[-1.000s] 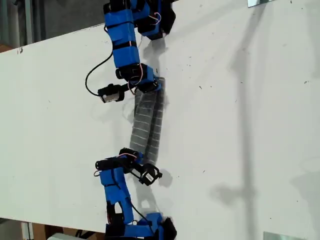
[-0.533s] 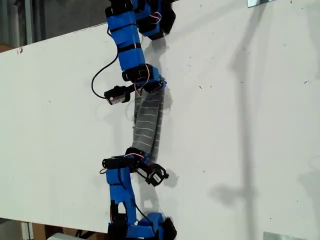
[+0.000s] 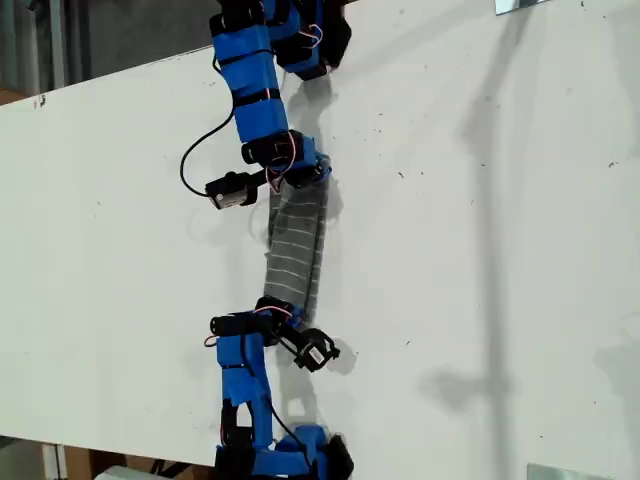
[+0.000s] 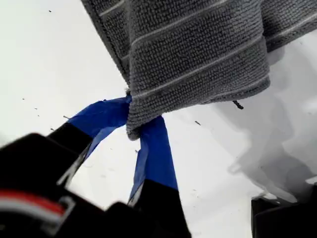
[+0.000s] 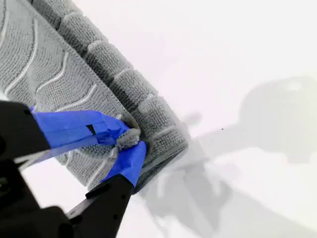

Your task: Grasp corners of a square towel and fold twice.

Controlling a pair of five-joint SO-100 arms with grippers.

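Towel (image 3: 296, 250): roughly in place in the exterior view, still a narrow strip. Both tool-bearing arms: shifted only slightly.

Grey towel (image 3: 296, 245) with thin pale stripes, folded into a narrow strip, stretched lengthwise above the white bench, ends pinched
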